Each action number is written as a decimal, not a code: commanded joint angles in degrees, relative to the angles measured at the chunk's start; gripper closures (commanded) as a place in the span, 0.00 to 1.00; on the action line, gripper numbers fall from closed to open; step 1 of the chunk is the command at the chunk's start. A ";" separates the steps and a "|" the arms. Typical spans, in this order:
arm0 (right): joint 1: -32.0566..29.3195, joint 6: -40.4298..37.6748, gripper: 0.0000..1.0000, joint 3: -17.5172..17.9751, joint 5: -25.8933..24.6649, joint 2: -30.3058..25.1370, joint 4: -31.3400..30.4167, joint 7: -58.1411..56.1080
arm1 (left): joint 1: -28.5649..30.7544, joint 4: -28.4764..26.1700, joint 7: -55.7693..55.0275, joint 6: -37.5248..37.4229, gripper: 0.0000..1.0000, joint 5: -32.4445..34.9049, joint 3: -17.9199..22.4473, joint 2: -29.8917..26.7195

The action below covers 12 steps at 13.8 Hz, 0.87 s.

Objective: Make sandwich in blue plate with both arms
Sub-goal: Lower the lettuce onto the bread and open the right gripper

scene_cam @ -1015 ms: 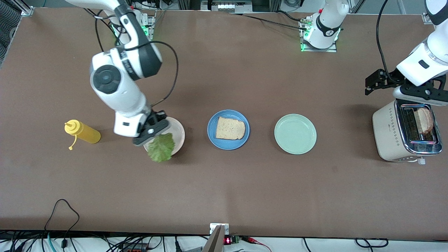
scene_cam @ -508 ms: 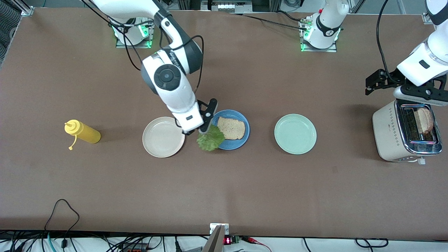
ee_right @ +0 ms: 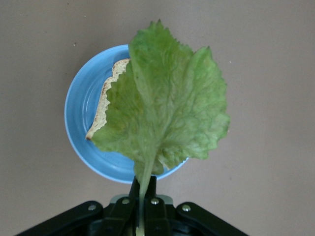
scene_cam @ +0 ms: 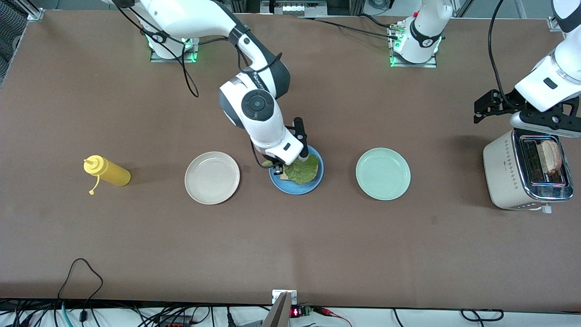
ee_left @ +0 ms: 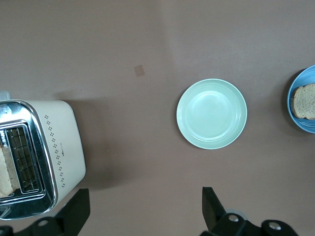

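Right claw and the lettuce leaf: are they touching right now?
Touching. The right wrist view shows the right claw shut on the stem of the lettuce leaf, which hangs over the bread slice on the blue plate.

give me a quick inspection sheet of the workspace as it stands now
surface: brown table, a small patch mark toward the left arm's end.
job's things: blue plate holds a bread slice; lettuce leaf hangs over the slice; second slice stands in the toaster.
clutter: beige plate, pale green plate, yellow squeeze bottle.
grippers: right gripper over the blue plate, shut on the lettuce stem; left gripper open, over the table beside the toaster; the left arm waits.
cables: black cables hang from both arms; a loose loop lies at the table's near edge.
surroundings: wiring and a small red display past the near edge.
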 commanded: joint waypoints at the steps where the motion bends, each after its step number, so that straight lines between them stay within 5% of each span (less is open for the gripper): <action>1: 1.35 1.74 1.00 -0.36 -0.99 4.33 3.44 -2.14 | 0.22 1.55 1.30 -1.08 0.00 -1.35 0.15 0.65; 12: 2.50 4.38 1.00 -0.45 -4.42 8.74 2.39 -1.52 | 0.31 2.69 1.30 -1.35 0.00 -1.35 0.15 1.62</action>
